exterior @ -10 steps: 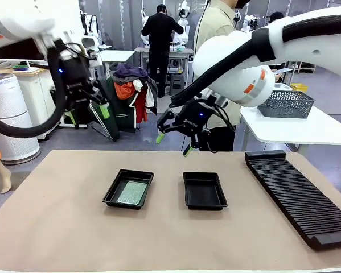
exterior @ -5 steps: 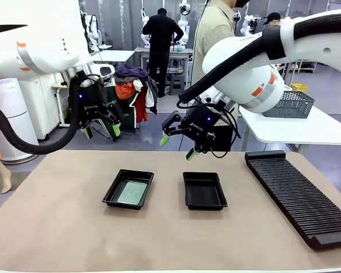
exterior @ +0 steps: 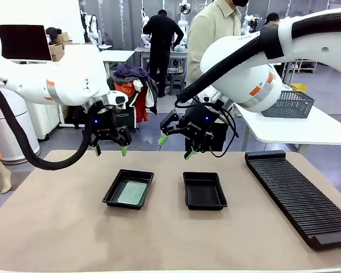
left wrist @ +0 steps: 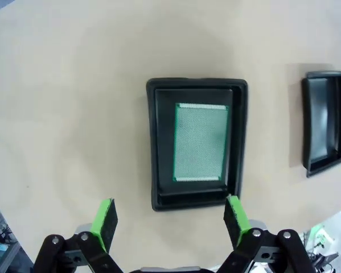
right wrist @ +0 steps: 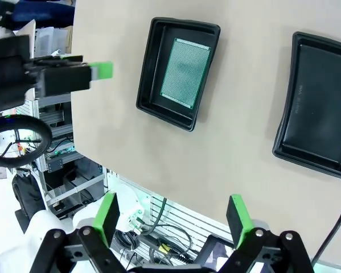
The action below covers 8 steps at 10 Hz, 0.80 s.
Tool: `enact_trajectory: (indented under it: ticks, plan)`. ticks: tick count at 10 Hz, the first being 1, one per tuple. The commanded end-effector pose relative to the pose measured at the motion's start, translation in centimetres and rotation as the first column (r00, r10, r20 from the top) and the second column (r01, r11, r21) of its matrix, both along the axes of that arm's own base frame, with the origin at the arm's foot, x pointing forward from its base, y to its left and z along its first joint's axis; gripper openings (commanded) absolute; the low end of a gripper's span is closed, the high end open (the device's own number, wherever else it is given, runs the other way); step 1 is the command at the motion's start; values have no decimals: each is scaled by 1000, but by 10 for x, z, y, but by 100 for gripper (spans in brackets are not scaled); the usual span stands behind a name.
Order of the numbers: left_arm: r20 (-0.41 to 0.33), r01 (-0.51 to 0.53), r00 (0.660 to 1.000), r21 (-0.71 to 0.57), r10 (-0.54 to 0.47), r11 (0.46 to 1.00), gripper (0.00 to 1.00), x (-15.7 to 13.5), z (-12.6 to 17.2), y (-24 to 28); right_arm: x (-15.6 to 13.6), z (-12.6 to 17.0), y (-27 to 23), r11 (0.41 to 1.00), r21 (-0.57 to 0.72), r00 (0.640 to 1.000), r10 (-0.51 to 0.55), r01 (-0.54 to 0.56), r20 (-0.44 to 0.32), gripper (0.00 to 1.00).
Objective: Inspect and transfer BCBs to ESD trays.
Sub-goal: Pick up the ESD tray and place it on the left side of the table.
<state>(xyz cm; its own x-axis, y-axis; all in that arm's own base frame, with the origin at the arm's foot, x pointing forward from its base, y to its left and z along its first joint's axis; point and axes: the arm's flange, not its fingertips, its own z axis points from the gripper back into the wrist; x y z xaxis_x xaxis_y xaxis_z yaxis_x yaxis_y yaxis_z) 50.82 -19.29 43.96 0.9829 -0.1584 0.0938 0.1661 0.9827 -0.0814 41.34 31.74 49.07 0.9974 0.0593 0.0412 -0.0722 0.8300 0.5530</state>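
Note:
Two black ESD trays lie side by side on the tan table. The left tray holds one BCB, a green board lying flat. The right tray has nothing in it. My left gripper hangs open in the air above the far side of the left tray, pointing down at it. Behind and above the right tray, my right gripper is also open and holds nothing.
A long black ribbed rack runs along the table's right side. A grey mesh basket sits on a white side table at the far right. A person stands at the far edge behind my right arm.
My left arm has swung in from the far left and come down over the left tray. The right gripper has shifted only slightly. Both stayed open.

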Motion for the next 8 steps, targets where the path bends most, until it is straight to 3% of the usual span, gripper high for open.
enact_trajectory:
  ticks: [1, 8]
  plan:
    - [37, -30, 999, 59, 28, 998, 100, 12, -20, -7, 3, 1, 2, 999, -28, 1000, -19, 19, -3, 100]
    - [-54, -52, 997, 56, 55, 997, 100, 27, -96, -6, 3, 1, 2, 999, -28, 1000, -19, 19, -3, 100]
